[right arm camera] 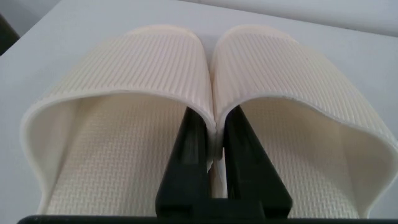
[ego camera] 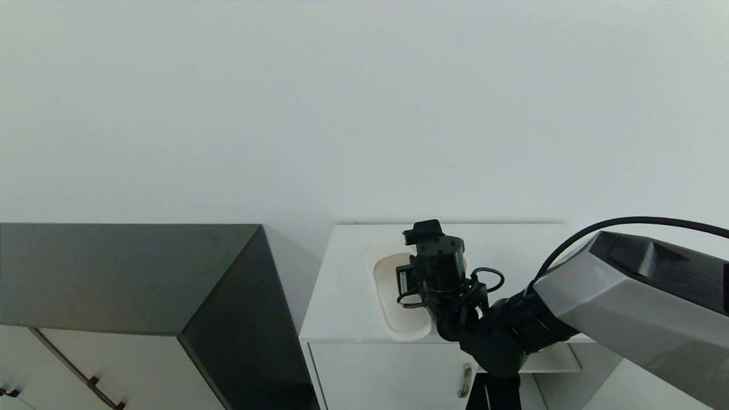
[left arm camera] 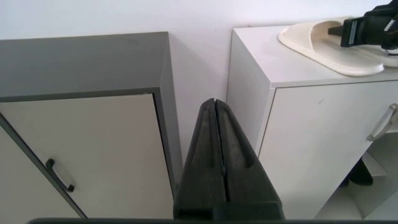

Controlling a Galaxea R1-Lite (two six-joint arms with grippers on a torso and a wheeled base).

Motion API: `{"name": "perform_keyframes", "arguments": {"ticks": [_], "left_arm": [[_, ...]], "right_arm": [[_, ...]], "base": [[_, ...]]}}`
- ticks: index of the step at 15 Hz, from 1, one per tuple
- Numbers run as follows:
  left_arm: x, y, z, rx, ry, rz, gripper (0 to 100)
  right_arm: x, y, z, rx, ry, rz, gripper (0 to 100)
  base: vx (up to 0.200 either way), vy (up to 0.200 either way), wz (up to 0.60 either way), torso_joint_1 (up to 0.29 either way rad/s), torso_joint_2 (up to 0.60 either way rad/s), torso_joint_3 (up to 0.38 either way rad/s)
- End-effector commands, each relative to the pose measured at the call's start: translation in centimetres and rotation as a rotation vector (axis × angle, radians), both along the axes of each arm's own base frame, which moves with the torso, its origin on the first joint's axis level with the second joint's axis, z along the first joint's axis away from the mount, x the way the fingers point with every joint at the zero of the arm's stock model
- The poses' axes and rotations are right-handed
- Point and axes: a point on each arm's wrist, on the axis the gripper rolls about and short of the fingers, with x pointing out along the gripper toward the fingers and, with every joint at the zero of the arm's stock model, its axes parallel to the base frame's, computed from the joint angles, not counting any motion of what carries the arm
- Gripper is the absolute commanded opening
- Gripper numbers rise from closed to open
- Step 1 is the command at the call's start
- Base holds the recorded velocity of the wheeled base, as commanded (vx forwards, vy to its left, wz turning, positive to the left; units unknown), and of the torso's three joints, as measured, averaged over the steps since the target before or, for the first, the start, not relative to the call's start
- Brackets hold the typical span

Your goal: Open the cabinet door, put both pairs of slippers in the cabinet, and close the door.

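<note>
Nearest, the left gripper (left arm camera: 215, 112) hangs in the open gap between two cabinets, its black fingers pressed flat together on nothing. At nine o'clock of it stands the dark grey matt cabinet with cream doors (left arm camera: 81, 62). At two o'clock stands the smooth white box-shaped cabinet (left arm camera: 311, 124), with a curved metal handle (left arm camera: 380, 123) near the door's edge. On its flat top, left of the middle, lies the pair of cream ribbed slippers (right arm camera: 143, 74). The right gripper (right arm camera: 216, 146) pinches their two touching inner rims. Beyond rises the plain white wall (ego camera: 364, 102).
</note>
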Motion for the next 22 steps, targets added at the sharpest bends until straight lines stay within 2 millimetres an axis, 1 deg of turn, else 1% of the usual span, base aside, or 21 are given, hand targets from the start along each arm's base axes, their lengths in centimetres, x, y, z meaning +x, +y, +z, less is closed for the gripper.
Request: {"name": "perform_keyframes", "arguments": {"ticks": [1, 2, 3, 5, 6, 8, 9, 10, 13, 19, 22], "left_arm": [[0.0, 0.0, 0.0, 0.0, 0.001, 0.0, 0], [0.0, 0.0, 0.0, 0.0, 0.001, 0.0, 0], [0.0, 0.0, 0.0, 0.0, 0.001, 0.0, 0], [0.0, 0.0, 0.0, 0.0, 0.001, 0.0, 0], [0.0, 0.0, 0.0, 0.001, 0.001, 0.0, 0], [0.0, 0.0, 0.0, 0.003, 0.001, -0.001, 0], [0.0, 0.0, 0.0, 0.003, 0.001, -0.001, 0], [0.0, 0.0, 0.0, 0.004, 0.001, -0.001, 0], [0.0, 0.0, 0.0, 0.007, 0.001, -0.001, 0], [0.0, 0.0, 0.0, 0.007, 0.001, -0.001, 0], [0.0, 0.0, 0.0, 0.007, 0.001, -0.001, 0]], "right_arm": [[-1.4, -0.8, 1.8, 0.013, -0.013, 0.009, 0], [-2.2, -1.2, 2.7, 0.019, -0.019, 0.015, 0], [-3.5, -1.8, 4.0, 0.029, -0.03, 0.028, 0], [-5.5, -2.8, 5.5, 0.041, -0.039, 0.049, 0], [-7.3, -3.4, 6.2, 0.046, -0.036, 0.073, 0], [-10.1, -4.9, 6.5, 0.03, -0.017, 0.112, 0], [-11.0, -5.5, 6.5, 0.029, -0.007, 0.142, 0], [-11.4, -5.9, 6.5, 0.027, 0.003, 0.177, 0], [-11.8, -6.3, 6.6, 0.026, 0.002, 0.175, 0], [-11.8, -6.3, 6.1, 0.011, 0.014, 0.176, 0], [-11.7, -6.1, 5.6, -0.001, 0.024, 0.177, 0]], "base": [[0.0, 0.0, 0.0, 0.0, 0.0, 0.0], [0.0, 0.0, 0.0, 0.0, 0.0, 0.0], [0.0, 0.0, 0.0, 0.0, 0.0, 0.0], [0.0, 0.0, 0.0, 0.0, 0.0, 0.0], [0.0, 0.0, 0.0, 0.0, 0.0, 0.0], [0.0, 0.0, 0.0, 0.0, 0.0, 0.0], [0.0, 0.0, 0.0, 0.0, 0.0, 0.0], [0.0, 0.0, 0.0, 0.0, 0.0, 0.0], [0.0, 0.0, 0.0, 0.0, 0.0, 0.0], [0.0, 0.0, 0.0, 0.0, 0.0, 0.0], [-0.2, 0.0, 0.0, 0.004, 0.01, 0.004]]}}
